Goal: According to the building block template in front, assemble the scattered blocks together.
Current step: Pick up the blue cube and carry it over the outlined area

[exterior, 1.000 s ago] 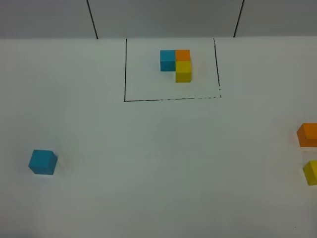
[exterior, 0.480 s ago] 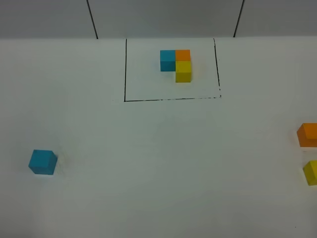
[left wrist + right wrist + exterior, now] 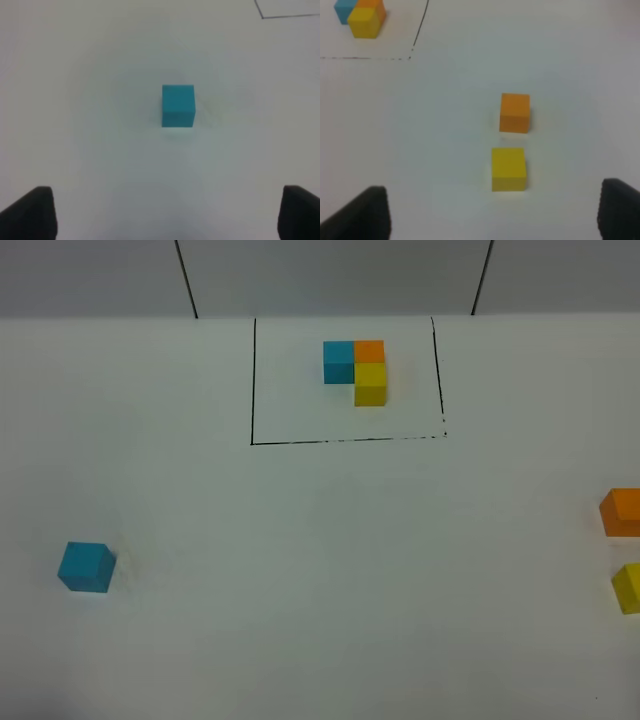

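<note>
One blue cube [image 3: 178,105] lies centred ahead of the left jaws.

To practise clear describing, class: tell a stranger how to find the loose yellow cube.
From the black-line frame at the far side of the table, look to the far right of the high view, where two loose cubes sit apart. The yellow cube is the nearer one; the orange cube lies farther back.

Bright even light, faint shadows, soft focus

No readable text, labels, numbers or signs anywhere.
</note>
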`<state>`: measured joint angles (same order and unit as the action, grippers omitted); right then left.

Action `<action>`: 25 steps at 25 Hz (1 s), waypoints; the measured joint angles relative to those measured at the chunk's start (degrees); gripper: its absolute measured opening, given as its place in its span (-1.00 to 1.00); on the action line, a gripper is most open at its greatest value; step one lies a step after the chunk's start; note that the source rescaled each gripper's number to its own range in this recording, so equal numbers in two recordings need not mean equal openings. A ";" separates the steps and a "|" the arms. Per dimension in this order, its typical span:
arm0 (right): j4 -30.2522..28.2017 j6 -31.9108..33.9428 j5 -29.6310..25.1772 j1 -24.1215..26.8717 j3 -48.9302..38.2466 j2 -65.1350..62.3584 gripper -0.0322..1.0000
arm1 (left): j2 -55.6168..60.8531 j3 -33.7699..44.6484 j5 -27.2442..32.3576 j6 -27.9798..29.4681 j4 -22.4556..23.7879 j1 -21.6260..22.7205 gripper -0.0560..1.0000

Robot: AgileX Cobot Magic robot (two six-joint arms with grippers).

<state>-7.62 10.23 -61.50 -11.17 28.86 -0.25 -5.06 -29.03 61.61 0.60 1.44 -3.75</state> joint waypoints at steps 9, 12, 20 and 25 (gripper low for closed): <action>0.00 0.00 0.00 0.00 0.00 0.00 0.43 | -28.35 -5.89 -1.03 3.04 0.11 0.00 0.85; 0.00 0.00 0.00 0.00 0.00 0.00 0.43 | -39.67 -8.67 -1.68 3.16 0.11 0.00 0.84; 0.00 0.00 0.00 0.00 0.00 0.00 0.43 | -64.37 -13.02 -10.27 3.21 0.11 0.00 0.81; 0.00 0.00 0.00 0.00 0.00 0.00 0.43 | -73.61 -13.30 -16.27 2.87 0.11 0.00 0.81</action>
<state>-7.62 10.23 -61.50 -11.17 28.86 -0.25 -78.67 -42.33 45.35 3.47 1.55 -3.75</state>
